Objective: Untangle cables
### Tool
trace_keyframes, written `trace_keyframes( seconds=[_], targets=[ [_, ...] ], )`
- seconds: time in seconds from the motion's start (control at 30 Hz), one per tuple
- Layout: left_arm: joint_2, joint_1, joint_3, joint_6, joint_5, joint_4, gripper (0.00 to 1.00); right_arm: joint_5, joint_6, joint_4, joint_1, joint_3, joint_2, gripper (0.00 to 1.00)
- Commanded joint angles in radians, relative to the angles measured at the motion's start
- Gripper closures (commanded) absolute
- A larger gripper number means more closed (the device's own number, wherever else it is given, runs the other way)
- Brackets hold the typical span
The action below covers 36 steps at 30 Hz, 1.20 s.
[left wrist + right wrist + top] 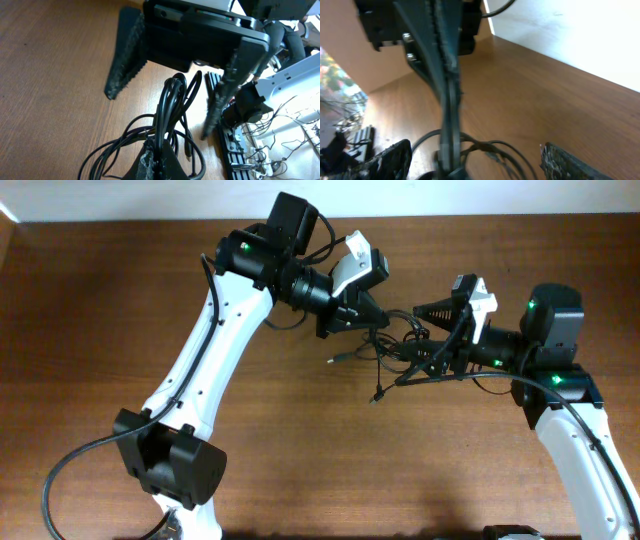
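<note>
The cables (392,348) form a loose black tangle above the brown table, in the middle between the two arms. My left gripper (364,320) is shut on a bunch of cable loops (170,107), which stand up from its pinched fingertips (152,162). Two plug ends (335,361) trail toward the table. My right gripper (408,345) faces the left one and is open wide, one finger on each side of the tangle. In the right wrist view its fingers (390,160) flank the cables (492,149) and the left gripper's fingers without touching them.
The table (300,460) is bare brown wood. A thick black cable (70,465) curls by the left arm's base. A black rail with wires (232,147) lies beyond the table's edge. A white wall (580,35) stands behind.
</note>
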Motion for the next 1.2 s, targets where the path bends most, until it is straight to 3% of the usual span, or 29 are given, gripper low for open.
trace_keyframes(
  seconds=[0.0, 0.17, 0.3, 0.57, 0.8, 0.87, 0.97, 1.17],
  targets=[
    [-0.030, -0.002, 0.011, -0.039, 0.018, 0.021, 1.00, -0.082, 0.000, -0.008, -0.005, 0.002, -0.002, 0.17],
    [-0.030, 0.000, 0.011, -0.058, -0.037, 0.070, 1.00, -0.081, 0.000, -0.074, -0.005, 0.002, -0.002, 0.17],
    [-0.030, 0.000, 0.011, -0.241, -0.172, 0.167, 1.00, -0.080, 0.000, -0.085, -0.005, 0.002, -0.002, 0.17],
    [-0.030, 0.015, 0.011, -0.251, -0.181, 0.207, 1.00, -0.080, 0.000, -0.143, -0.005, 0.002, -0.002, 0.19],
    [-0.030, 0.016, 0.011, -0.484, -0.430, 0.301, 1.00, -0.082, 0.000, -0.175, -0.005, 0.002, -0.002, 0.21],
    [-0.030, 0.016, 0.011, -0.488, -0.434, 0.301, 1.00, -0.081, -0.001, -0.179, -0.005, 0.002, -0.002, 0.21],
    [-0.030, 0.014, 0.011, -0.487, -0.433, 0.282, 1.00, -0.064, -0.030, -0.117, -0.006, 0.002, -0.002, 0.22],
    [-0.030, 0.003, 0.011, -0.472, -0.371, 0.198, 1.00, 0.125, -0.030, 0.159, -0.006, 0.002, -0.002, 0.22]
  ],
)
